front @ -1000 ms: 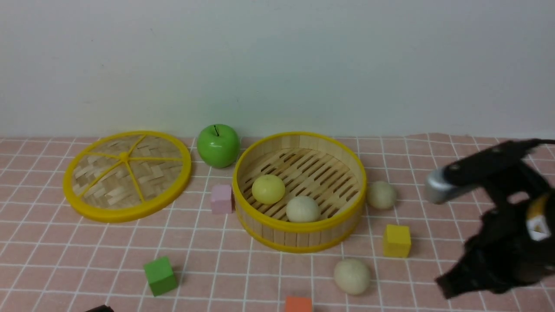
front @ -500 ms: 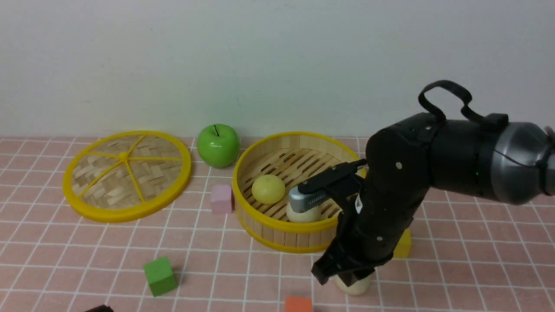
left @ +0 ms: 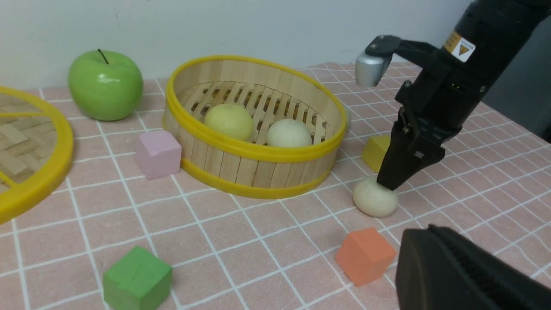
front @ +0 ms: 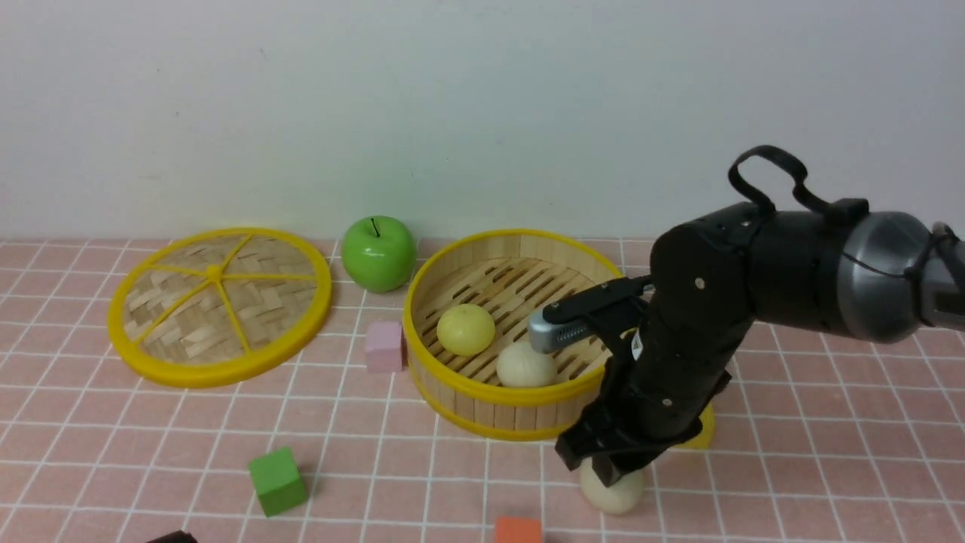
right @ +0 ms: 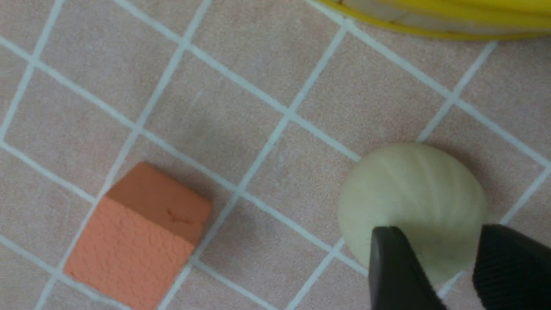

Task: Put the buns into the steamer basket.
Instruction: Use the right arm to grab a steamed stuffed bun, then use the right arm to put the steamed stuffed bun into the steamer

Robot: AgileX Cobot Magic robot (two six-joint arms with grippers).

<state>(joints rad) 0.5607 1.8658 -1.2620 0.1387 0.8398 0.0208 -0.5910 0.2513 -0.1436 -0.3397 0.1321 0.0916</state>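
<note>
On the left, the round lid (front: 219, 302) lies flat on the pink surface (front: 362, 483). Nearer to me are my left jaws (left: 424, 232), shut tight with nothing in them. Next comes the green block (front: 277, 481), sitting by itself. Farther back, the pink block (front: 384, 347) is close to the basket's side, and the shiny apple (front: 378, 254) is behind that block.

The round basket (front: 497, 413) is in the middle, with its top open. Two buns are inside on the slats: the yellow bun (front: 466, 329) on the left, and a white bun (front: 526, 365) on the right, a bit nearer to me. The orange block (front: 518, 530) is in front of the basket, close to me.

Right of that, another white bun (front: 612, 489) sits on the surface, out of the basket. My right jaws (right: 441, 234) are open and point down over this bun. I can't tell if they touch it. The yellow block (front: 701, 430) is behind my right arm (front: 701, 317). I can see just a little bit of the last bun (left: 348, 115) past the basket's right side, and it is outside too.
</note>
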